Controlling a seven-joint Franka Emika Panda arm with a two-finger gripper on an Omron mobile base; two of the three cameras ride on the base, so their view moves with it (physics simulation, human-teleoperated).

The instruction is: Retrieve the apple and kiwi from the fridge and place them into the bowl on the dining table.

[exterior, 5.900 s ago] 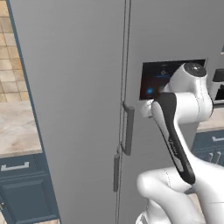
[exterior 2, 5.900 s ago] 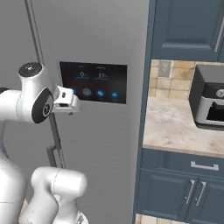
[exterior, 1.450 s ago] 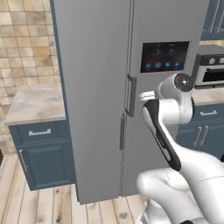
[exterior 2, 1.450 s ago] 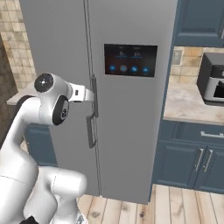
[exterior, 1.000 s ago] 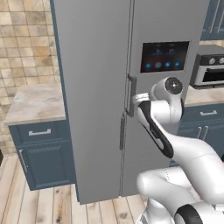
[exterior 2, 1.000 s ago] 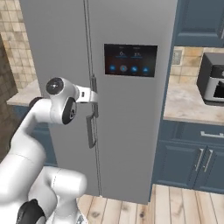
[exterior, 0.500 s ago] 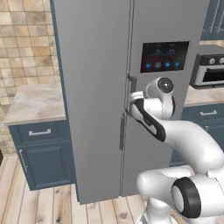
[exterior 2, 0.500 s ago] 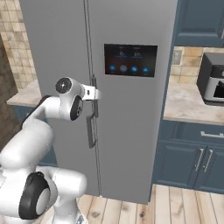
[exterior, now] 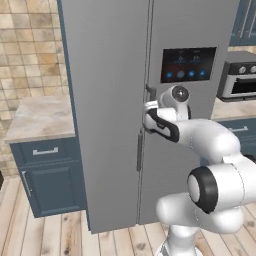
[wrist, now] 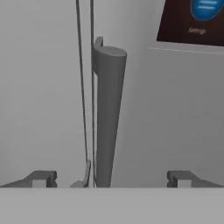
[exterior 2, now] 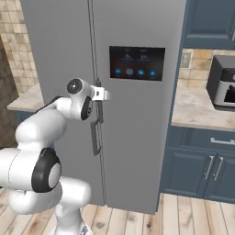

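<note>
now the fridge (exterior: 110, 100) door handle (wrist: 107, 118) stands between the wide-open jaws, ungripped.

On the fridge (wrist: 52, 87), the black dispenser panel (wrist: 192, 22) carries small pale lettering under a blue button, seemingly "Settings"; its other markings are too small to read.

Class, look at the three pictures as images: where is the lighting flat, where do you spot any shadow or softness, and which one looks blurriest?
Left base view: even, flat light on the fridge, no glare. Right base view: the same, with a thin shadow beside the door handle. Hand view: blurriest, the handle's edges soft, the dispenser panel's lettering smeared.
</note>
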